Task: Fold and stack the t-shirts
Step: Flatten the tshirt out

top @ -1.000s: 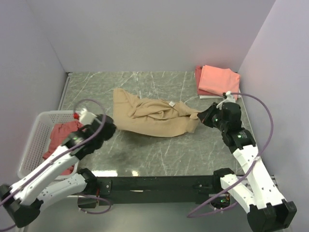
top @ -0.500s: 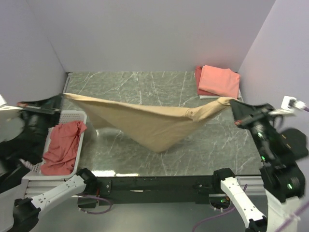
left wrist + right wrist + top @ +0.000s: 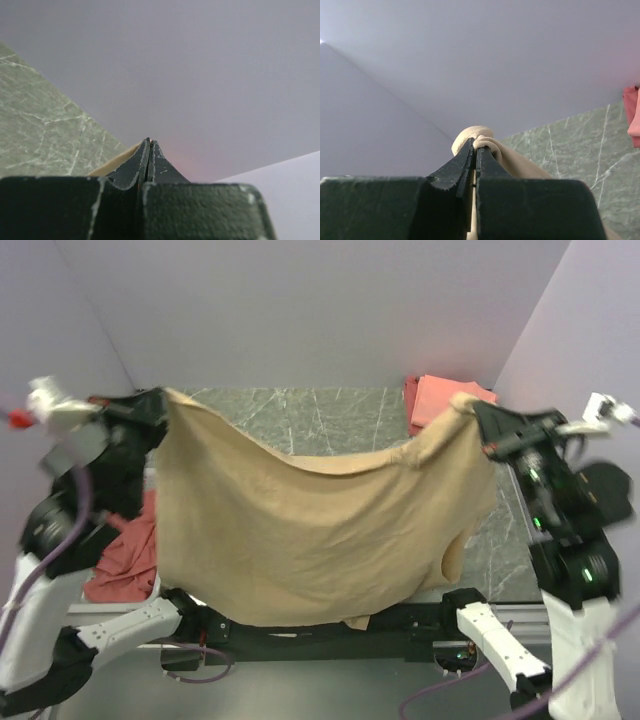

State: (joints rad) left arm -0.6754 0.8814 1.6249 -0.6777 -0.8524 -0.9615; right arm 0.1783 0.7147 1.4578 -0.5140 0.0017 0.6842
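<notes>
A tan-beige t-shirt hangs spread wide in the air between both arms, covering most of the table in the top view. My left gripper is shut on its upper left corner; a strip of tan cloth shows beside the shut jaws. My right gripper is shut on the upper right corner, where bunched tan cloth curls over the fingertips. A folded salmon-pink t-shirt lies on a red one at the back right. A dusty red t-shirt lies in the basket at the left.
The white mesh basket sits at the left edge, mostly hidden by my left arm and the hanging shirt. The green marble table shows at the back, with lilac walls close on three sides.
Both arms rose, lifting the tan-beige shirt from a sagging sling over the table into a wide hanging sheet. One second ago it lay crumpled on the table.
</notes>
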